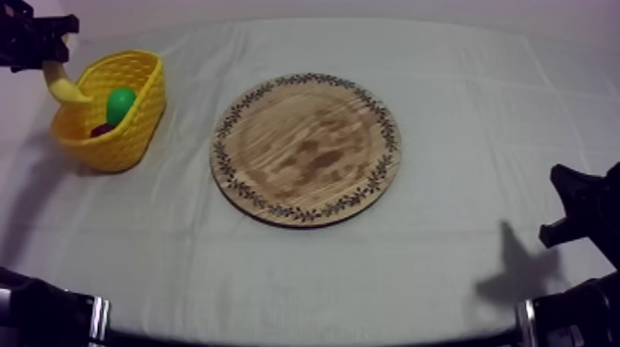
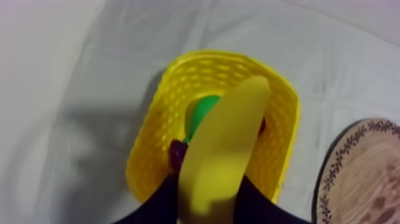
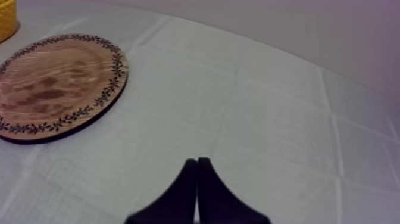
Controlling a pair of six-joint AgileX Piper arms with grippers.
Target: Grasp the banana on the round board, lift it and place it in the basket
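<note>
One banana (image 2: 223, 149) hangs in your left tool (image 2: 207, 202), the two black fingers (image 2: 156, 207) clamped on its upper end, the free end reaching out over the mouth of the one yellow basket (image 2: 152, 119). From above, the fruit sits at the basket's left rim; whether it touches the weave cannot be told. Inside the basket lie at least three pieces: a red one, one green pear (image 2: 201, 110) and, just beside it, one dark reddish fruit (image 2: 177, 154) whose kind you cannot make out. The basket stands at the table's (image 1: 461, 277) far left, close to the cloth's edge, so you have little margin on that side. To its right, apart from it with a strip of bare cloth between, lies the one round wooden board (image 1: 304, 148) with its patterned rim, nothing on it. Beyond the board the cloth runs open to the right and toward the near edge, giving you wide room to move. Your right tool (image 3: 197, 164) is clenched on nothing, its fingers pressed together in a narrow wedge above bare cloth, well apart from the board's edge
</note>
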